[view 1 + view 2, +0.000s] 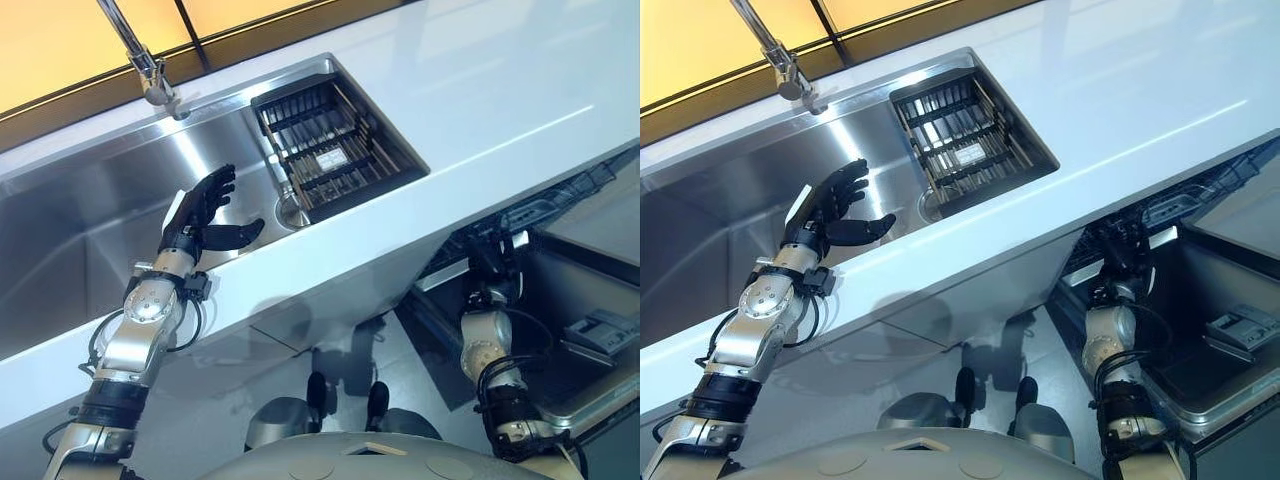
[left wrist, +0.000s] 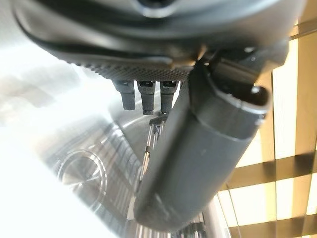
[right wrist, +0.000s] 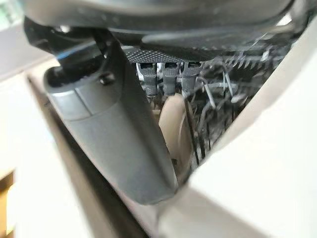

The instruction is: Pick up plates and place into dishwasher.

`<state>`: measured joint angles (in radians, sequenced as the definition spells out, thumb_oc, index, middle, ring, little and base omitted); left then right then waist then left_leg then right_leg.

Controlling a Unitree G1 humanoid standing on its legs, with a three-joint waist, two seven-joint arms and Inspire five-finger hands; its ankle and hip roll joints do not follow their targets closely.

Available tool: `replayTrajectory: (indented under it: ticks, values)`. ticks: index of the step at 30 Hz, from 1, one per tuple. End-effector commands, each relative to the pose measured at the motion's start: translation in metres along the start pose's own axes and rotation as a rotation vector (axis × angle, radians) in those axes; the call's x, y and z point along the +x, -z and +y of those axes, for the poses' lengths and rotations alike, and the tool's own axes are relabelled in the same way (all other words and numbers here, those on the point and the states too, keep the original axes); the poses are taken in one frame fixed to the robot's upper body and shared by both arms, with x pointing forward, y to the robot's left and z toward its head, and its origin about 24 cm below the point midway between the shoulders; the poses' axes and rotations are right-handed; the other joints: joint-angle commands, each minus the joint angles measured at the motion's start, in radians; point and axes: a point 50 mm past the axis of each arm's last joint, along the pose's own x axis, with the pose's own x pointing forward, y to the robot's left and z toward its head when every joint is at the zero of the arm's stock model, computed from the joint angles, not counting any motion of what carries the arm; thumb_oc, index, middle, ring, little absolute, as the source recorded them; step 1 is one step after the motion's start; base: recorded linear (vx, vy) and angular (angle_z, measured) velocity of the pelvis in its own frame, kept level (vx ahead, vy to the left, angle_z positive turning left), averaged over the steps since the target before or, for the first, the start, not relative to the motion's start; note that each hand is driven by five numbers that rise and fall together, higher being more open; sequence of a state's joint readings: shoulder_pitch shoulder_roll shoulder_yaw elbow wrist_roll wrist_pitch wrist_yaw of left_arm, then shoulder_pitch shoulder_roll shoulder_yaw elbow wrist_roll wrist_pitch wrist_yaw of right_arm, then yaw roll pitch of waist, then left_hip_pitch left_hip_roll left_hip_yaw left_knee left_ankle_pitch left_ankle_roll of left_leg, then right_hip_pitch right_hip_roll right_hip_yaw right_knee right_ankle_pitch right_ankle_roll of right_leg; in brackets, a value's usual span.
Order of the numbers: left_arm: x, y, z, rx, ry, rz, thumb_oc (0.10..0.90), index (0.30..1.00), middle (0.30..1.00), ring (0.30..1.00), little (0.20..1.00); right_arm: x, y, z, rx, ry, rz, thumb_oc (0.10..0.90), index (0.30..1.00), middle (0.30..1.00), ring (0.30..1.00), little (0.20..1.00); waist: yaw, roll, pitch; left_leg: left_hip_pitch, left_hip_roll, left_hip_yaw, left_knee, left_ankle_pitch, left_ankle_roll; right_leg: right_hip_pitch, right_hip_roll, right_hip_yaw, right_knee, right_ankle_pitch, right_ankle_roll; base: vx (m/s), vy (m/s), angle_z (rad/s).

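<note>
A beige plate (image 3: pixel 176 124) stands on edge among the dark wires of the dishwasher rack (image 1: pixel 540 208), under the counter at the right. My right hand (image 1: pixel 489 262) reaches into that rack. Its fingers (image 3: pixel 169 79) are straight just above the plate's rim, and its thumb (image 3: pixel 116 139) stretches out beside the plate, so the hand is open. My left hand (image 1: pixel 203 212) hovers open over the steel sink (image 1: pixel 90 215) near its front wall, fingers spread and holding nothing; its thumb (image 2: pixel 198 158) is straight too.
A black wire basket (image 1: pixel 335 150) fills the sink's right end, with the drain (image 1: pixel 290 210) beside it. The faucet (image 1: pixel 140 55) rises at the back. A white counter (image 1: pixel 500 90) runs to the right. The dishwasher door (image 1: pixel 590 350) lies open at the lower right.
</note>
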<state>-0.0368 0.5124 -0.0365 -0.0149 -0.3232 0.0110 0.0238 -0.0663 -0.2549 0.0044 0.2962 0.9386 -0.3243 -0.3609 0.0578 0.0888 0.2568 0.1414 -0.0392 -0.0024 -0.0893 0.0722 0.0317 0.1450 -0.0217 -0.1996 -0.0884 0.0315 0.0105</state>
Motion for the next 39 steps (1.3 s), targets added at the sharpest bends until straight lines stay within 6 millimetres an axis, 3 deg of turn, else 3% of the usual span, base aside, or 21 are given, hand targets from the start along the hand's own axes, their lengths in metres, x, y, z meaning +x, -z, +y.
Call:
replayTrajectory:
  ticks: [1,6,16,20,25,35,39]
  values:
    - [-0.006,-0.033,0.022,0.037,-0.072,-0.199,0.800,0.900,0.900,0.900,0.900,-0.003,-0.061,0.047,0.003,-0.233,-0.359,0.800,0.900,0.900,0.900,0.900,-0.034,-0.042,-0.076,0.023,-0.067,0.045,0.029,-0.135,0.035,-0.049,-0.026,0.038,0.147,-0.082,0.092,-0.07,-0.008,-0.10]
    - [-0.011,-0.035,0.034,0.035,-0.117,-0.206,0.800,0.900,0.900,0.900,0.900,-0.005,-0.077,0.014,-0.059,-0.146,-0.419,0.800,0.900,0.900,0.900,0.900,-0.076,-0.048,-0.063,0.022,-0.063,0.065,0.026,-0.136,0.034,-0.061,-0.016,0.063,0.152,-0.082,0.097,-0.07,-0.011,-0.14]
    - [-0.013,-0.036,0.046,0.036,-0.154,-0.213,0.800,0.900,0.900,0.900,0.900,-0.005,-0.090,-0.012,-0.171,-0.070,-0.448,0.800,0.900,0.900,0.900,0.900,-0.105,-0.058,-0.061,0.013,-0.061,0.085,0.029,-0.138,0.028,-0.073,-0.006,0.079,0.151,-0.083,0.099,-0.04,-0.010,-0.13]
    - [-0.014,-0.036,0.054,0.044,-0.177,-0.216,0.800,0.900,0.900,0.900,0.900,-0.004,-0.109,-0.036,-0.264,0.145,-0.553,0.800,0.900,0.900,0.900,0.900,-0.113,-0.061,-0.062,0.011,-0.057,0.098,0.027,-0.140,0.026,-0.080,-0.005,0.081,0.154,-0.084,0.102,-0.04,-0.021,-0.09]
    - [-0.013,-0.040,0.065,0.052,-0.208,-0.213,0.800,0.900,0.900,0.900,0.900,-0.005,-0.145,-0.091,-0.392,0.553,-0.643,0.800,0.900,0.900,0.900,0.900,-0.131,-0.057,-0.059,0.009,-0.051,0.115,0.028,-0.143,0.021,-0.093,0.000,0.092,0.168,-0.087,0.108,-0.02,-0.030,-0.03]
    - [-0.005,-0.055,0.074,0.085,-0.226,-0.245,0.800,0.900,0.900,0.900,0.900,-0.011,-0.151,-0.155,-0.499,0.755,-0.517,0.800,0.900,0.900,0.900,0.900,-0.150,-0.046,-0.028,-0.025,-0.030,0.119,0.076,-0.159,0.018,-0.142,0.006,0.094,0.269,-0.146,0.100,-0.03,-0.104,-0.09]
    - [0.001,-0.062,0.072,0.056,-0.226,-0.277,0.800,0.900,0.900,0.900,0.900,-0.007,-0.154,-0.166,-0.461,0.773,-0.469,0.800,0.900,0.900,0.900,0.900,-0.151,-0.042,-0.005,-0.072,-0.026,0.111,0.141,-0.171,0.008,-0.167,0.000,0.096,0.296,-0.159,0.086,-0.08,-0.094,0.00]
